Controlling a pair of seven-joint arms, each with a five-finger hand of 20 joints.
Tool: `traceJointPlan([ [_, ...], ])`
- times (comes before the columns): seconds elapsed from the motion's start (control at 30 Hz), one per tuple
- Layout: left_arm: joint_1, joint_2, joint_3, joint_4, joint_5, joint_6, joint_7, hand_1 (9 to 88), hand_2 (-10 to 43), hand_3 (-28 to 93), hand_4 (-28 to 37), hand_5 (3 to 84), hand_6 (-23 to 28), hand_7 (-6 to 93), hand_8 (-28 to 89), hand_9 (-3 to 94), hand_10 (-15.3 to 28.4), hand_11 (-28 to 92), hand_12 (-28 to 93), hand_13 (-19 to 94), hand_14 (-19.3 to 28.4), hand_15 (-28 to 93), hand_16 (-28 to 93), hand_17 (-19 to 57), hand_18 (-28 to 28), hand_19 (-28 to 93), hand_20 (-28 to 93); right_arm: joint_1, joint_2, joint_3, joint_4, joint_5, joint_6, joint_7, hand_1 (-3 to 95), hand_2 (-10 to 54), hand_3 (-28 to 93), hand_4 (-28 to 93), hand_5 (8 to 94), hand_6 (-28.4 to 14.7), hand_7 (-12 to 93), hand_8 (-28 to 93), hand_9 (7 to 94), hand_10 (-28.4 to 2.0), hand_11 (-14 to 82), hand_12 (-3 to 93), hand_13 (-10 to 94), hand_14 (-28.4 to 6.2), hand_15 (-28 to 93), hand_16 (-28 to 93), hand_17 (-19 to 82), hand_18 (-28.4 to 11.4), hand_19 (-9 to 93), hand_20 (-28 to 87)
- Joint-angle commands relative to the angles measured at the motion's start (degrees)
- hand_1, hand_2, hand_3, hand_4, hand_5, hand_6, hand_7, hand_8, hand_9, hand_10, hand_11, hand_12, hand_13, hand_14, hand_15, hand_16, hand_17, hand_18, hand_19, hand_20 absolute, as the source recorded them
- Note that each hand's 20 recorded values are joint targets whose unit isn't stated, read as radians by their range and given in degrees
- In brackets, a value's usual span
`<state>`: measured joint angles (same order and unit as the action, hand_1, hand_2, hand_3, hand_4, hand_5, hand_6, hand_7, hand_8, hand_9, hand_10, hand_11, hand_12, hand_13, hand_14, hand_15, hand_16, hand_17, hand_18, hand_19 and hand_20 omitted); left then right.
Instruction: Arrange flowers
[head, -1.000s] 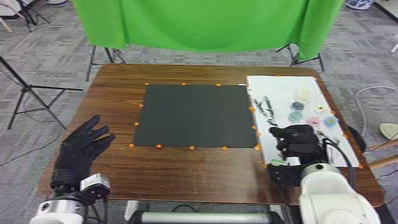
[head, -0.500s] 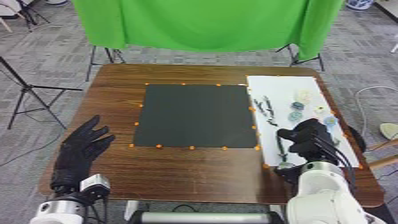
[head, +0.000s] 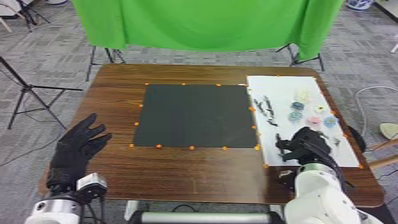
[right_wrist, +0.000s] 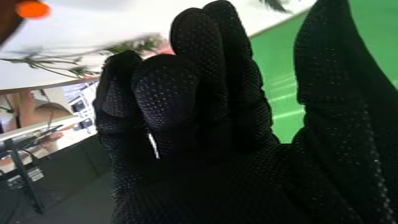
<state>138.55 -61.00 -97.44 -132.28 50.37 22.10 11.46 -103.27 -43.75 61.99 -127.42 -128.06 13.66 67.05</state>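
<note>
The black-gloved right robot hand (head: 306, 145), open and empty, is over the white rectangular sheet (head: 271, 85). A small round pink flower (head: 314, 120) lies beyond it. Pinch lightly; lift clear of the adjacent pale-blue flower (head: 330, 121).

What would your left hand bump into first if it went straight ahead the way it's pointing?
Probably the green cloth beyond the table. My left hand seems lined up to pass beside the black mat, though its height is unclear.
</note>
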Motion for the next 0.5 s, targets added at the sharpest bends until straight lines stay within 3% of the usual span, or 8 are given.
traceJointPlan([
  [0.03, 0.80, 0.29, -0.56, -0.38, 0.08, -0.61, -0.58, 24.9, 6.9, 81, -18.4, 34.0, 8.6, 13.4, -10, 32.0, 18.7, 26, 8, 26, 25.2, 49, -10, -7.5, 23.8, 65, -6, 1.97, 1.20, -3.71, 2.29, -3.99, -2.69, 2.53, 35.5, -9.5, 83, -26, 67.6, -8.3, 36, -17, 70.1, -18.7, 56.6, 20.5, 71, -10.6, 81, 17, 39, -24.4, 93, 25],
  [0.5, 0.86, 0.19, -0.64, -0.35, 0.25, -0.80, -0.80, 24.9, 6.9, 81, -18.2, 33.8, 8.6, 13.3, -10, 31.8, 18.7, 26, 8, 26, 25.2, 49, -10, -7.5, 23.7, 65, -6, 3.59, 2.39, -8.27, 4.50, -7.82, -9.10, 4.30, 36.7, -9.5, 83, -27, 67.6, -7.9, 37, -17, 70.0, -18.7, 56.6, 20.5, 70, -10.6, 81, 17, 39, -24.6, 93, 24],
])
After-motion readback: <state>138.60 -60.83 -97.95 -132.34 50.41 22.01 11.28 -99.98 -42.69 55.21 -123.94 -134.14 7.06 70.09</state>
